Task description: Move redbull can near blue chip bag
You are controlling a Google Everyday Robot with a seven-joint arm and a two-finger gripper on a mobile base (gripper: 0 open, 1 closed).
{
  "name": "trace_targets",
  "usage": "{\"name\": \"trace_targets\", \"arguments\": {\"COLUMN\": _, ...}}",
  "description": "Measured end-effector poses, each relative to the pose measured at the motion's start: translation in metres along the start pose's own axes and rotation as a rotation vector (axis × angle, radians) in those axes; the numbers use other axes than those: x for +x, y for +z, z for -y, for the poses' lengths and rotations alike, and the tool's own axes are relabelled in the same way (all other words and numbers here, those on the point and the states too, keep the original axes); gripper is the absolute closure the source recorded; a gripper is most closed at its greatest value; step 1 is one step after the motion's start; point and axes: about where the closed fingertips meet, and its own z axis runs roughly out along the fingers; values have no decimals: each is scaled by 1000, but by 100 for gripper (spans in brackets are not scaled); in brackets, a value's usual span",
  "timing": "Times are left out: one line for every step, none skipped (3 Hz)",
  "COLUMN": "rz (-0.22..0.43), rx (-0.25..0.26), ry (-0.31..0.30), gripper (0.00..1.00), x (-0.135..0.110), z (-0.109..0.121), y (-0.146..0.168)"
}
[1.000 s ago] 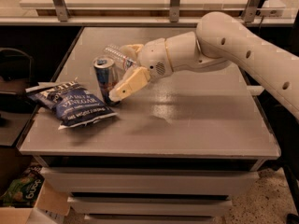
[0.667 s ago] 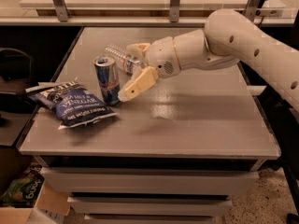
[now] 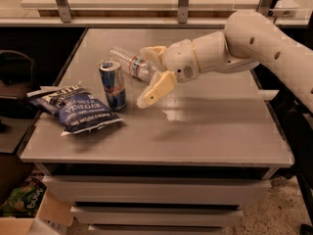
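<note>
The redbull can stands upright on the grey table, just right of the blue chip bag, which lies flat near the table's left front edge. The can almost touches the bag's right side. My gripper is open and empty, a short way right of the can and apart from it. One finger points down-left towards the can; the other finger lies over the water bottle.
A clear plastic water bottle lies on its side behind the can, partly under my gripper. A green bag sits in a cardboard box on the floor at the lower left. A shelf with metal posts runs behind the table.
My gripper has drawn back to the right, away from the can. The can stands free by the chip bag and has not moved.
</note>
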Motion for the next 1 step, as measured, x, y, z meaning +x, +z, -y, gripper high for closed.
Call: {"name": "trace_targets", "arguments": {"rz": 8, "rx": -25, "ry": 1, "gripper": 0, "x": 3, "z": 0, "y": -1}}
